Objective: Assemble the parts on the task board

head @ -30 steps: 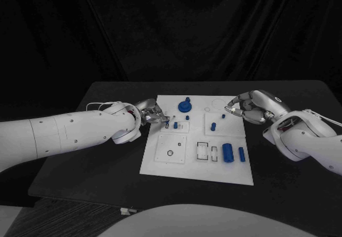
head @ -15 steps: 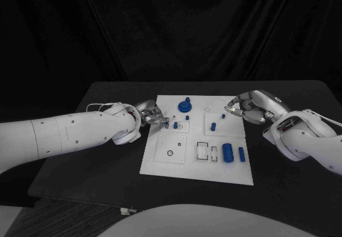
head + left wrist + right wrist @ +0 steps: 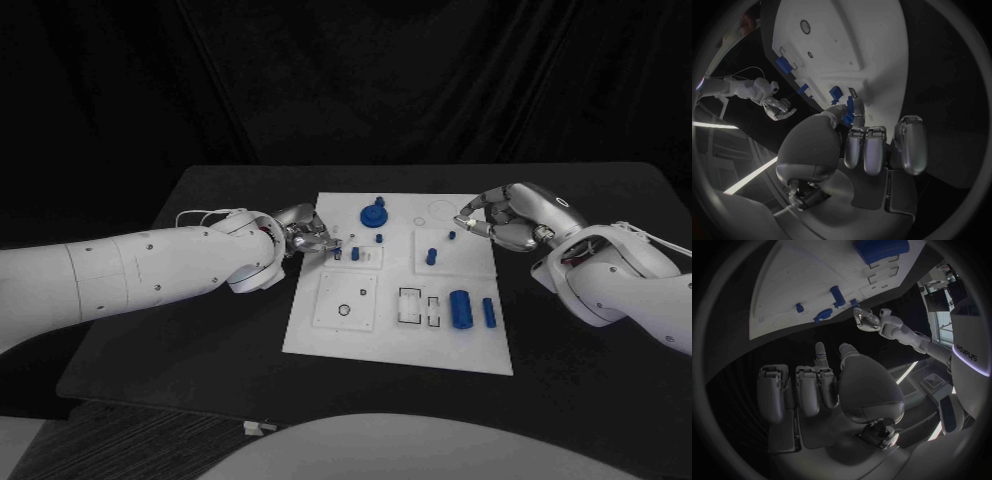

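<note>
— On the black table [image 3: 216, 330], where is the flat white rectangular task board [image 3: 361, 335] found?

— It is laid in the middle of the table. The silver many-fingered left hand [image 3: 306, 236] is seen at the board's left edge, toward the far left corner, and the silver many-fingered right hand [image 3: 498, 217] at its right edge, near the far right corner.

— What is held by the left hand?

— A small blue peg [image 3: 848, 107] is pinched between its thumb and a fingertip, as shown in the left wrist view, just above the board's surface beside other small blue pieces [image 3: 355, 254] standing there. The remaining fingers [image 3: 866, 150] are curled in.

— And the right hand?

— Its fingers [image 3: 811, 387] are curled toward the palm, and nothing is seen in them; the hand is kept just off the board's edge.

— Which parts are seen on the board?

— A round blue knob [image 3: 375, 214] is set near the far edge. A blue cylinder [image 3: 462, 309] and a slim blue bar [image 3: 489, 311] are laid side by side toward the near right corner, and a short blue pin [image 3: 431, 257] is stood upright between them and the right hand.
</note>
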Robot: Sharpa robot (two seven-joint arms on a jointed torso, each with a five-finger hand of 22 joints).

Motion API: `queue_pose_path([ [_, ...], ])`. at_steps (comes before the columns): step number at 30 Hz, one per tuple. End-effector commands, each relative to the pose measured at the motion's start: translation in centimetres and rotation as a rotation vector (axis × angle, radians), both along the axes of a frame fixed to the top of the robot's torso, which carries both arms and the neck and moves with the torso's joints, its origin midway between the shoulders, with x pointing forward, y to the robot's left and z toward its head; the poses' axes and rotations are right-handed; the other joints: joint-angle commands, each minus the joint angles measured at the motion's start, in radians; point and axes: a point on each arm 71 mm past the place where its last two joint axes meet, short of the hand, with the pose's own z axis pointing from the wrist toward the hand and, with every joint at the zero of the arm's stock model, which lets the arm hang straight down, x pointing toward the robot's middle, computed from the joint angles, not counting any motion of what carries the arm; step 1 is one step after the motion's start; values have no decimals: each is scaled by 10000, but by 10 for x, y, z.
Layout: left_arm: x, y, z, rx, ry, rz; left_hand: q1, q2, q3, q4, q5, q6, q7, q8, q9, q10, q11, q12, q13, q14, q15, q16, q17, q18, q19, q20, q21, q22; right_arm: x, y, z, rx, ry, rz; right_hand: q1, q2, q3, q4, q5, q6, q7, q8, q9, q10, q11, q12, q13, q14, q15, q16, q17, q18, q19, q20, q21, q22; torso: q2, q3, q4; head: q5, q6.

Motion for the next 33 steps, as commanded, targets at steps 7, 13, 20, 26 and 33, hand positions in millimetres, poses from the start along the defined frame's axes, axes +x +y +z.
queue_pose_path([
  [7, -2, -1, -5, 59, 223, -135, 1, 11, -223, 112, -629, -103, -89, -141, -55, 1028, 15, 216, 2557, 1143, 12, -2, 2483, 137, 153, -33, -210, 2018, -1, 0, 0, 31, -85, -129, 241, -101, 141, -60, 270, 24, 3, -73, 151, 1076, 44, 199, 2649, 997, -72, 169, 2643, -110, 899, -19, 96, 2694, -1, -1, 2, -5, 0],
  [13, -4, -2, -7, 62, 282, -157, -1, 8, -261, 127, -766, -108, -84, -147, -60, 1028, 21, 216, 2557, 1138, 17, -17, 2467, 139, 148, -28, -222, 2015, -1, 1, -1, 35, -73, -110, 264, -110, 158, -51, 305, 25, 5, -83, 153, 1076, 47, 199, 2649, 997, -72, 169, 2643, -108, 895, -20, 90, 2692, -2, 1, 1, 5, 0],
  [20, -4, -1, -8, 83, 324, -144, -15, 7, -395, 187, -1180, -111, -68, -163, -79, 1028, 36, 216, 2557, 1133, 31, -27, 2456, 144, 137, -13, -246, 2010, -1, 1, -1, 43, -78, -108, 264, -110, 158, -51, 305, 25, 5, -83, 153, 1076, 47, 199, 2649, 997, -72, 169, 2643, -108, 895, -20, 90, 2692, 2, 3, 2, -8, 0],
  [26, -4, -1, -8, 91, 336, -144, -46, 33, -523, 264, -1549, -107, -54, -174, -94, 1028, 49, 216, 2557, 1132, 41, -32, 2450, 146, 132, -2, -256, 2008, -1, 0, -1, 40, -76, -111, 264, -110, 158, -51, 305, 25, 5, -83, 153, 1076, 47, 199, 2649, 997, -72, 169, 2643, -108, 895, -20, 90, 2692, -5, 3, 3, 2, 0],
  [33, -4, -2, -8, 85, 338, -164, -125, 27, -726, 383, -1992, -102, -35, -185, -112, 1028, 66, 216, 2557, 1130, 55, -36, 2445, 146, 132, 12, -260, 2008, -1, 1, -2, 32, -67, -102, 273, -113, 163, -51, 314, 27, 5, -85, 154, 1076, 47, 199, 2649, 997, -72, 169, 2643, -108, 895, -20, 90, 2692, -9, 0, -6, 25, 0],
])
